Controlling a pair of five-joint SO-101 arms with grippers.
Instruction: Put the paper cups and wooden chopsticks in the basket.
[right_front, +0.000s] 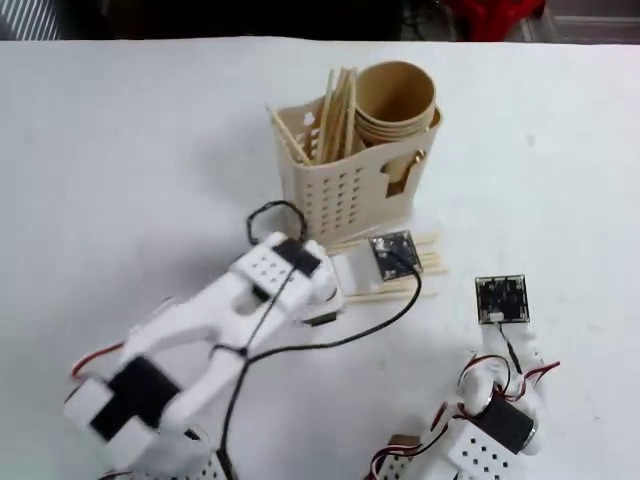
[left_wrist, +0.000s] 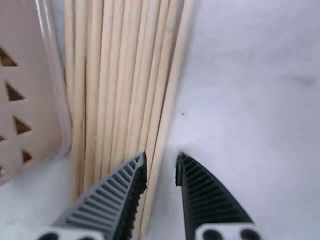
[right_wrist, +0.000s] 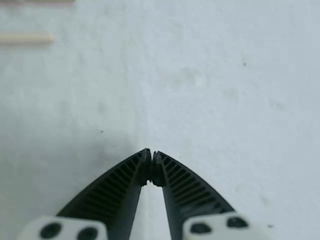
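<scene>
high view, basket: a cream plastic box (right_front: 345, 195) with walls of small punched holes, just beyond the left arm (right_front: 270, 290) at its wrist end.
high view, paper cups: smooth tan cones (right_front: 395, 100) nested in a stack in one compartment of the basket.
high view, standing chopsticks: thin pale wooden rods (right_front: 335, 110) leaning upright in the other compartment.
high view, loose chopsticks: a flat row (right_front: 432, 262) on the white desk (right_front: 120, 150) under the left wrist (partly covered by it).
high view, right arm: it sits (right_front: 495, 420) well apart from the basket.
left wrist view, left pincer: released (left_wrist: 161, 162), with ribbed dark fingers and a narrow gap between the tips.
left wrist view, loose chopsticks: round, straight-grained sticks (left_wrist: 125, 75) side by side, running ahead from under one finger; the outermost runs into the gap.
left wrist view, basket: its wall (left_wrist: 20, 90) with triangular cut-outs, beyond the sticks to that finger's side.
right wrist view, right pincer: clenched (right_wrist: 151, 162) on nothing, serrated tips touching, over bare matte desk (right_wrist: 225, 75).
right wrist view, loose chopsticks: a blunt end (right_wrist: 25, 37) far ahead and off to one side.
</scene>
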